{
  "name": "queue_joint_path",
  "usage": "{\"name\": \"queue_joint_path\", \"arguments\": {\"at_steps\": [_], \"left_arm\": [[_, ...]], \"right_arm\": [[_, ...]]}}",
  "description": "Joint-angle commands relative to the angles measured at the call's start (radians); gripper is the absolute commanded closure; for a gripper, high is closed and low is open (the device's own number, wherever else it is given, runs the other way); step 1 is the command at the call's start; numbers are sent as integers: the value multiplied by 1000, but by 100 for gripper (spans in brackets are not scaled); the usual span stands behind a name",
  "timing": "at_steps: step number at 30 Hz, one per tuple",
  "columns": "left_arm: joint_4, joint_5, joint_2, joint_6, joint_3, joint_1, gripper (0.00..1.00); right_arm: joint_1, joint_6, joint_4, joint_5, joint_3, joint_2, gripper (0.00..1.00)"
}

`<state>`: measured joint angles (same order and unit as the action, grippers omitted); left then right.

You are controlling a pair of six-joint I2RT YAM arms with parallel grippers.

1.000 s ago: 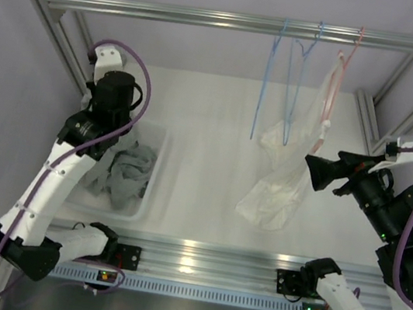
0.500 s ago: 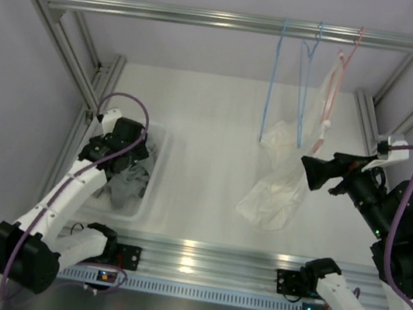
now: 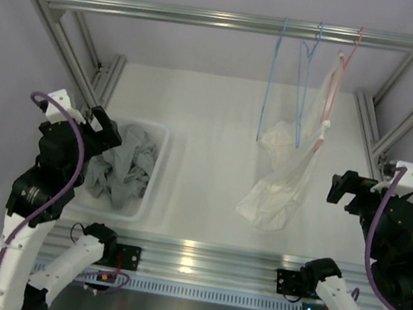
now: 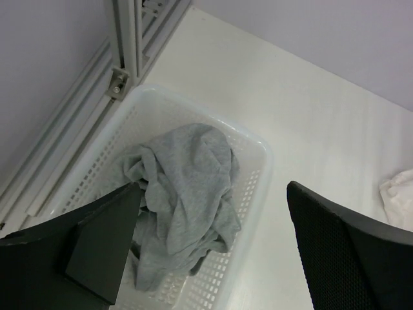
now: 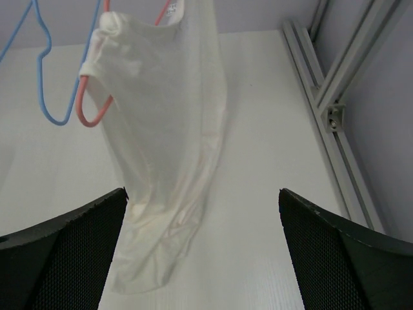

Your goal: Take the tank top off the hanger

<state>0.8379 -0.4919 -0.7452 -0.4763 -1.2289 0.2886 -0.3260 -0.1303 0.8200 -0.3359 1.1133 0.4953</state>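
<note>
A cream tank top [image 3: 289, 172] hangs by one strap from a pink hanger [image 3: 333, 89] on the overhead rail [image 3: 212, 19], and its lower end reaches the table. In the right wrist view the tank top [image 5: 161, 129] hangs from the hanger's red loop [image 5: 87, 113]. My right gripper [image 3: 346, 191] is to the right of the tank top, apart from it. It [image 5: 203, 200] is open with nothing between its fingers. My left gripper [image 3: 104, 129] stands open over a basket at the far left, and it [image 4: 213, 194] holds nothing.
A white perforated basket [image 3: 158, 175] at the left holds a crumpled grey garment [image 3: 120, 166]; the left wrist view shows the garment [image 4: 187, 187] inside the basket's rim [image 4: 261, 155]. Two bare blue hangers [image 3: 270, 78] hang left of the pink one. Aluminium frame posts line both sides.
My left gripper opened and drew back to the near side, leaving the grey garment in the basket. The right arm drew back to the right, away from the tank top.
</note>
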Motion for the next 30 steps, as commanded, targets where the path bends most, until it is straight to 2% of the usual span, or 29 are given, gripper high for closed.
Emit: {"name": "queue_joint_path", "arguments": {"at_steps": [1,5,10,30], "left_arm": [[79,-24,84,103,43,-3,1],[82,4,249,169,88,-3,1],[87,69,366,203,89,-3,1],[99,90,307,176,140,-2,1]], "right_arm": [[1,47,83,-101,11,-92,1],[-7,41,129,-97,43,-132,1],[-21,44,156,-55,26,-191,1],[-21,12,151,-106,19,-164,1]]}}
